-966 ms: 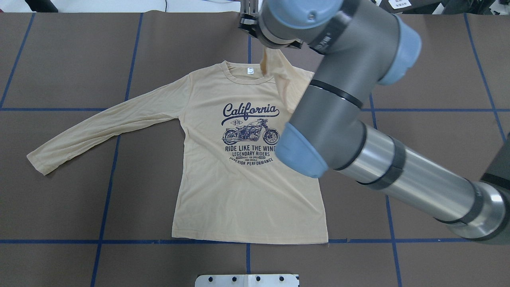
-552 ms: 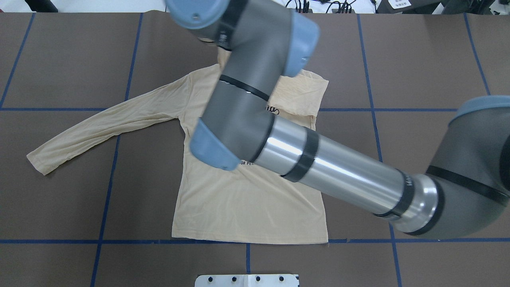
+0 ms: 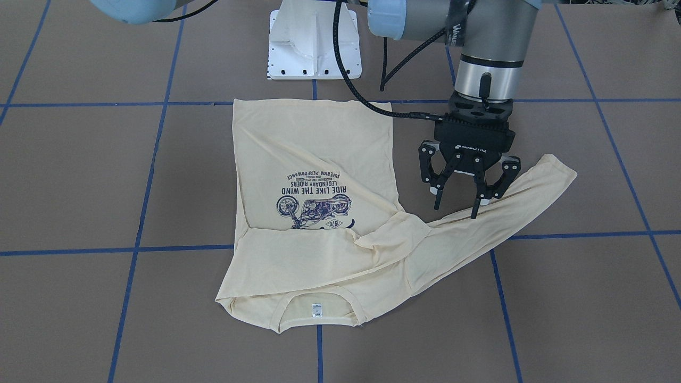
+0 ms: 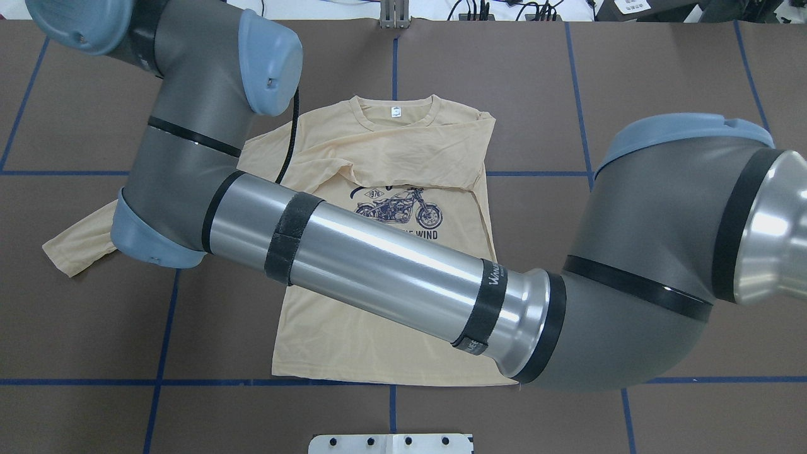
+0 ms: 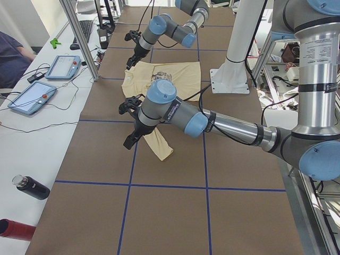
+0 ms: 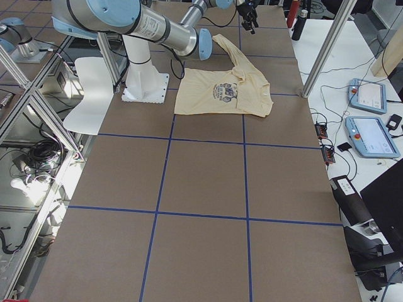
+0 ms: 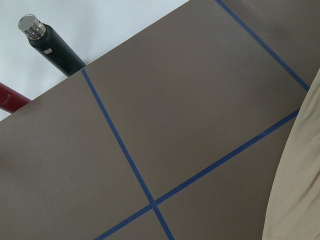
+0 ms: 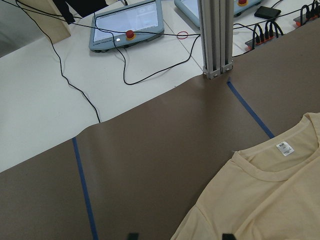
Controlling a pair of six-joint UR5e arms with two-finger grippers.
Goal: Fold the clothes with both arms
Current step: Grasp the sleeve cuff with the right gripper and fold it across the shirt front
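You have the T-shirt [image 3: 314, 143] lying print up in the middle of the table [image 3: 80, 175]. Its left sleeve [image 3: 298, 260] is folded across the chest, and its right sleeve [image 3: 511, 197] stretches toward the right of the front view. The right tool [image 3: 455, 210] hangs spread over that sleeve's upper edge, pinching nothing. One fingertip sits at the hem and the other looks to be over bare table. If it closes there, it may catch only the edge, or nothing, and the thin cloth could slip out. A drag could also pull the folded sleeve loose. The right tool [image 8: 178, 235] is spread and empty, and the right arm [image 4: 391, 265] spans the shirt, so watch for the arms crossing.
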